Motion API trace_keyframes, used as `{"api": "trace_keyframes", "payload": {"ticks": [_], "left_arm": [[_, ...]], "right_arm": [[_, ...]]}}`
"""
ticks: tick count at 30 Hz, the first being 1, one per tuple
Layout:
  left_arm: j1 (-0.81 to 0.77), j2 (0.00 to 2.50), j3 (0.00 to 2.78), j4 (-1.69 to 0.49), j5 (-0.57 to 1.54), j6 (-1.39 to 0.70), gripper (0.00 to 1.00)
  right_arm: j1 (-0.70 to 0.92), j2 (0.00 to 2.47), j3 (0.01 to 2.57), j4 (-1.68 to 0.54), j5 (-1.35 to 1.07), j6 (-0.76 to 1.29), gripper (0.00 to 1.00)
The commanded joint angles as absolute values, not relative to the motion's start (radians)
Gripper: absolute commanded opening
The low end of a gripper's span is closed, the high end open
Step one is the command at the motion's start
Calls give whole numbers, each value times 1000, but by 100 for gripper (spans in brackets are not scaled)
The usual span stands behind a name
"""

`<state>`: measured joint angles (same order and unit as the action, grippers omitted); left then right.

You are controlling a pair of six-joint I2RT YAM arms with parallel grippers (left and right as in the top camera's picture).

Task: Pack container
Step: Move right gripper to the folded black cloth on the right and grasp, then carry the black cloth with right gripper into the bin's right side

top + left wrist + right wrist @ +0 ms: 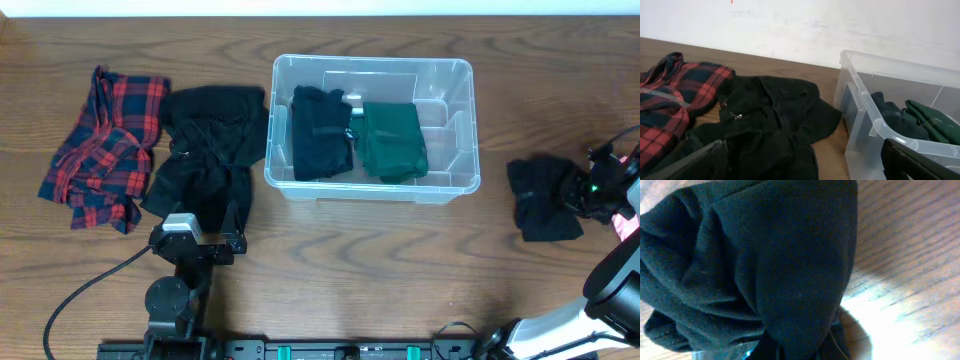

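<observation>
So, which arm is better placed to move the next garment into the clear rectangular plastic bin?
Right: the right gripper is closed on the folded black cloth beside the bin; the left gripper is open, empty.

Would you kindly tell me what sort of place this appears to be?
Likely a robot lab bench: wood table by a bare white wall, clear container, and a black garment held by the right end effector.

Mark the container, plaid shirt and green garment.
container [445,140], overhead view, bare right part of its base.
plaid shirt [100,150], overhead view, middle of the cloth.
green garment [393,140], overhead view, centre of the fold.
</observation>
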<state>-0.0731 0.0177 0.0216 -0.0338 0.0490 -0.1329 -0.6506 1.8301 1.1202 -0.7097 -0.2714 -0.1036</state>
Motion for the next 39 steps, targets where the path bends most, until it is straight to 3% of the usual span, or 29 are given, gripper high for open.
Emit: {"api": "trace_keyframes", "payload": {"ticks": [1,10,17,27,39], "left_arm": [[-68,19,4,-70,34,-128,98],[-68,19,4,-70,34,-128,98],[-68,19,4,-70,34,-128,98],[-68,19,4,-70,34,-128,98],[-68,19,4,-70,34,-128,98]], "right_arm": [[-651,1841,1176,-746,-353,-48,1],[-620,1806,1433,-970,-577,-42,1],[-501,1665,1608,-1086,-620,-57,1],[-199,1472,1645,-973,-595,51,1],[33,1636,1639,-931,-453,126,1]]}}
